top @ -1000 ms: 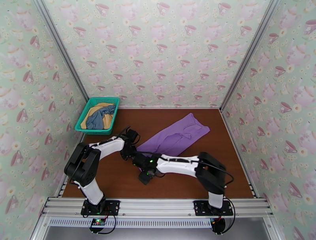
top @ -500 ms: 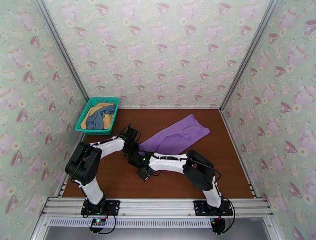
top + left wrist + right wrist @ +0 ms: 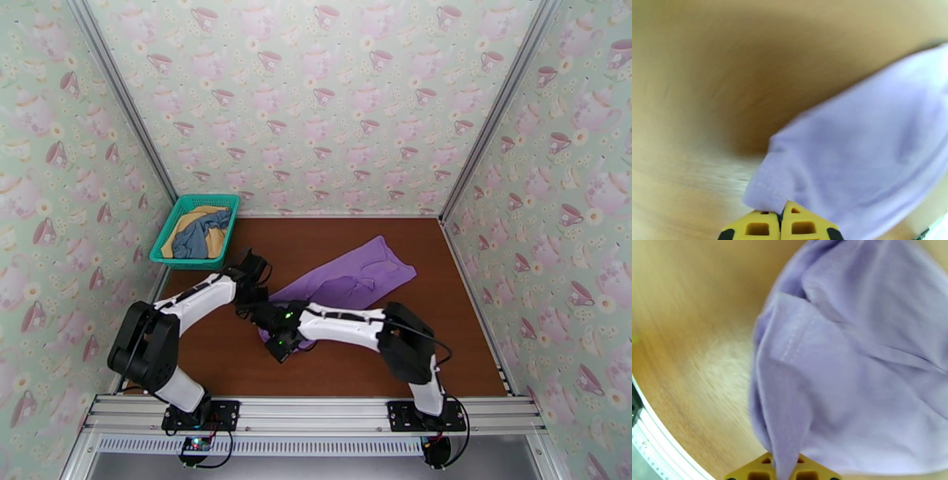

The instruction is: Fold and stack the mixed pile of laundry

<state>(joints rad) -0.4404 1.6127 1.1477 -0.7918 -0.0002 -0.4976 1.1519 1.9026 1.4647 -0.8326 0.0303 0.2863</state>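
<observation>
The lilac-purple shirt (image 3: 351, 278) lies rumpled across the middle of the brown table. Both grippers meet at its near-left end. My left gripper (image 3: 251, 303) is shut on the shirt's hem; in the left wrist view the yellow fingertips (image 3: 762, 221) pinch the stitched hem of the shirt (image 3: 865, 158). My right gripper (image 3: 267, 321) is shut on a fold of the same end, and in the right wrist view the shirt (image 3: 853, 390) hangs out from between its fingers (image 3: 805, 473). The grey-blue garment (image 3: 197, 234) and the mustard-yellow garment (image 3: 183, 223) lie in the teal basket (image 3: 178, 208).
The teal mesh basket stands in the far-left corner against the wall. Patterned walls close in the table on three sides. Bare brown table (image 3: 442, 347) shows to the right of the right arm and along the near edge by the metal rail (image 3: 316, 410).
Both grippers have shut on the near-left end of the purple shirt. Both arms have shifted slightly left and the shirt has been pulled a little that way.
</observation>
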